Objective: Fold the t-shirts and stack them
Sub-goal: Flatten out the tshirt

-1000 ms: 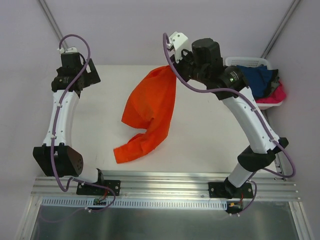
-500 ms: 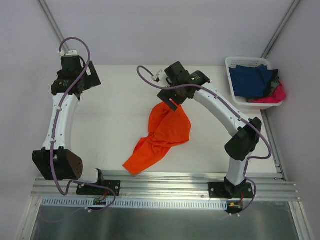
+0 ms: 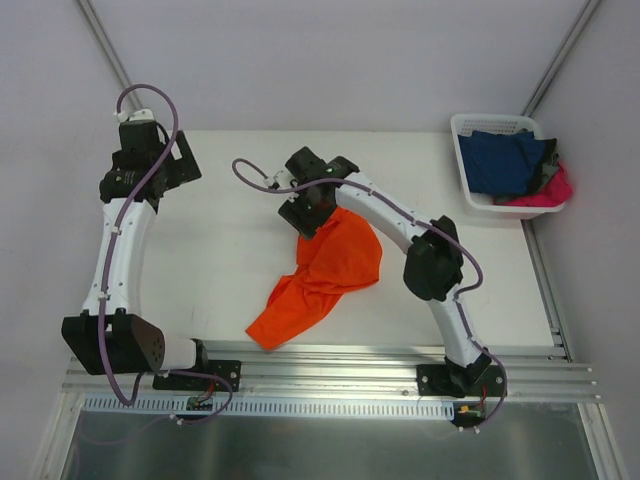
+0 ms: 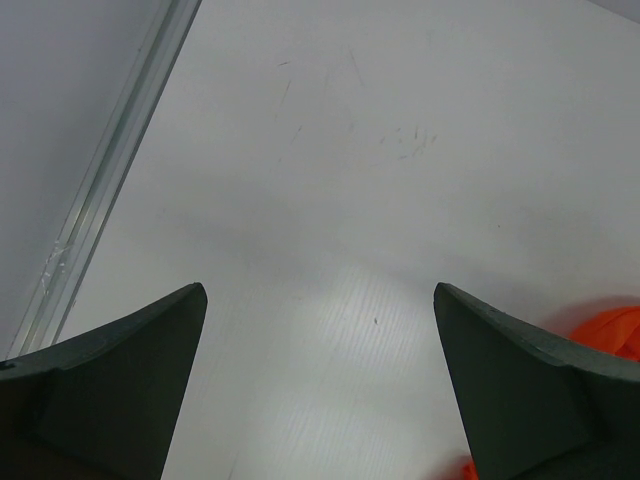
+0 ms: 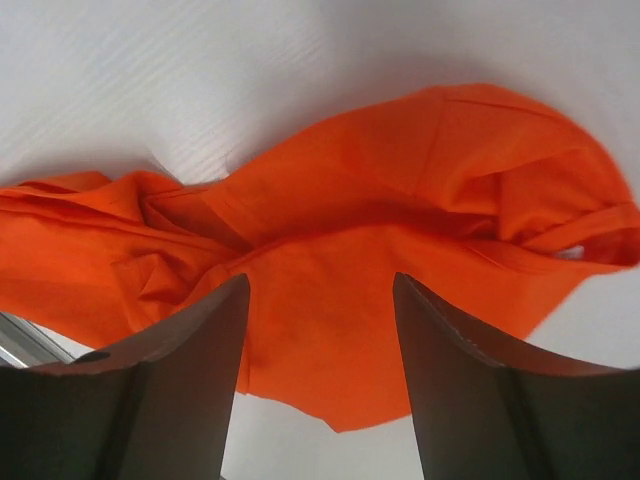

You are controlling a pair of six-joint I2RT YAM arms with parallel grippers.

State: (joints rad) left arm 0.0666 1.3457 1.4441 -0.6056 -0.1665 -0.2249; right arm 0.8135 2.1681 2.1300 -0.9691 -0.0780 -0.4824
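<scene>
Top external: orange shirt [image 3: 325,265] lies crumpled mid-table [image 3: 220,250], tail near the front edge, w/ open white surface to its left. R gripper [image 5: 320,278] gapes over it, gripping nothing, maybe touching cloth. L gripper [image 4: 318,290] is spread and empty, far-left. Navy shirt [image 3: 500,160] & pink shirt [image 3: 555,190] sit in the basket [image 3: 480,119].

White table [image 3: 220,260]; crumpled orange t-shirt [image 3: 320,275] near its middle; white slotted basket [image 3: 490,122] at far right corner

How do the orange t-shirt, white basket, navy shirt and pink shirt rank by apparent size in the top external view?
1. Orange t-shirt and white basket: about alike, too close to rank.
2. Navy shirt.
3. Pink shirt, only partly showing.
</scene>
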